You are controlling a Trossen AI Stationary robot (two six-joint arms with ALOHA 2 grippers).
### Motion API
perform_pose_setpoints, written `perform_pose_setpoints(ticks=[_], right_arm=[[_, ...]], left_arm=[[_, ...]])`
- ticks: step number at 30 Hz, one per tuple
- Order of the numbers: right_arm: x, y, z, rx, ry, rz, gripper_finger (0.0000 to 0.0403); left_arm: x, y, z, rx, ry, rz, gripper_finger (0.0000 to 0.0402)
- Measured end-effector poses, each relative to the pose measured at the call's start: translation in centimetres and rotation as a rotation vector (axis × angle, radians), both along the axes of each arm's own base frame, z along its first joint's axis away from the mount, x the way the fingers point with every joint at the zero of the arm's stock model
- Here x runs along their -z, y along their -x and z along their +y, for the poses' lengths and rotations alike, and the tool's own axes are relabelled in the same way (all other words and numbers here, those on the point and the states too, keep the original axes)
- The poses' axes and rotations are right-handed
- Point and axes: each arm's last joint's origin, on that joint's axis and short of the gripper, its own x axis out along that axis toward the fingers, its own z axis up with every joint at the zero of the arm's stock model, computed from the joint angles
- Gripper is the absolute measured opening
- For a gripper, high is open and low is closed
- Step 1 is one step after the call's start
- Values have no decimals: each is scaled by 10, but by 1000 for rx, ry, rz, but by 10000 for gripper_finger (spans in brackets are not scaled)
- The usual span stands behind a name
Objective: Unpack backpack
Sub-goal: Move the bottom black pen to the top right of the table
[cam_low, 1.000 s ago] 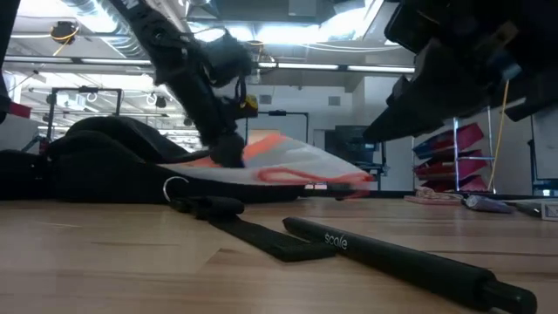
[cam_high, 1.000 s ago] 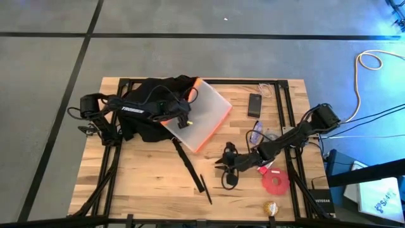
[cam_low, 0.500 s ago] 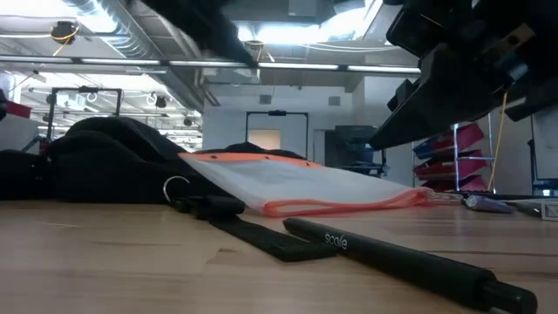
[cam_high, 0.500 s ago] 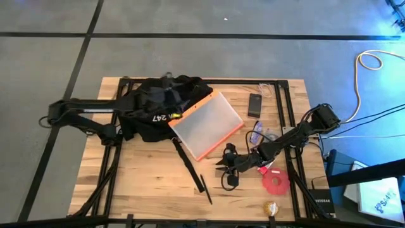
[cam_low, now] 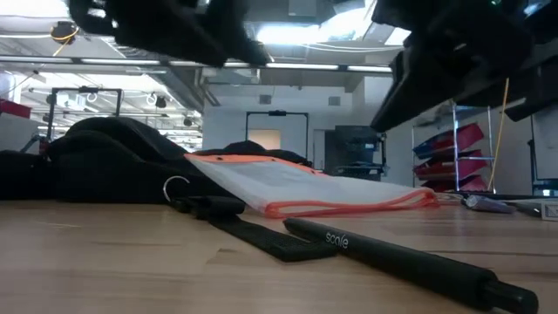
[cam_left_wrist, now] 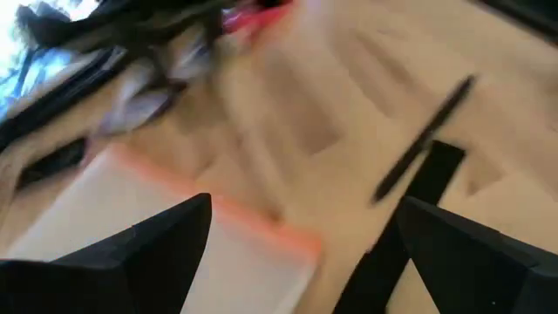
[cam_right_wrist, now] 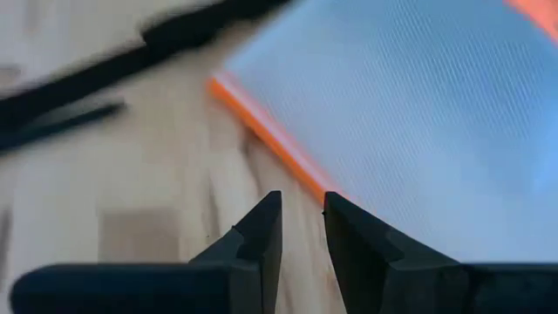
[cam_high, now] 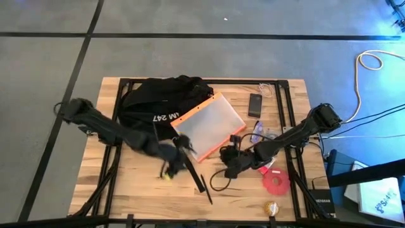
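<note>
Midway through an unpacking job, a wooden tabletop (cam_high: 145, 190) carries a spread of things around the backpack (cam_high: 158, 104), which lies slumped at the far left of the surface with its white lettering facing up. One long strap (cam_high: 187, 166) trails from it toward the near edge.

Half resting against the bag's right side is a translucent pouch with an orange border (cam_high: 210, 123), lying flat and free of either arm; to judge by how it lies, it is already out. Further right sit a small dark phone (cam_high: 255, 104), a crumpled clear wrapper (cam_high: 258, 133), a red tape roll (cam_high: 276, 182) and a small gold-coloured round object (cam_high: 270, 206). A dark pen (cam_high: 205, 189) lies beside the strap's end.

The left gripper (cam_high: 172, 158) hangs over the strap near the middle of the tabletop, its fingers (cam_left_wrist: 148, 253) spread wide and holding nothing. The right gripper (cam_high: 229, 159) hovers just off the pouch's near corner, its fingers (cam_right_wrist: 261, 228) nearly pressed together, with only a thin gap and nothing between them.

Whether anything remains inside the bag cannot be told, since its opening does not show. Several items appear unpacked; a further check of the bag looks like the work still left.
</note>
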Motion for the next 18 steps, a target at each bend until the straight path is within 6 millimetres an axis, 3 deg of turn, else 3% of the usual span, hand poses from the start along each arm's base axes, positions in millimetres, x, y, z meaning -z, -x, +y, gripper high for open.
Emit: perform_pose_setpoints(ticks=[3, 8, 11, 15, 18], right_arm=[[-2, 5, 0, 15, -64, 91, 72], [4, 20, 6, -34, -377, 365, 72], [5, 30, 14, -22, -414, 445, 72], [6, 43, 28, -20, -404, 492, 72], [6, 47, 36, -41, -398, 484, 72]], left_arm=[[21, -17, -8, 4, -77, 68, 352], [23, -38, -15, 104, 32, 93, 352], [36, -43, -19, 140, 28, 129, 346], [36, -51, -21, 146, 36, 77, 301], [49, -54, -22, 158, 32, 99, 256]])
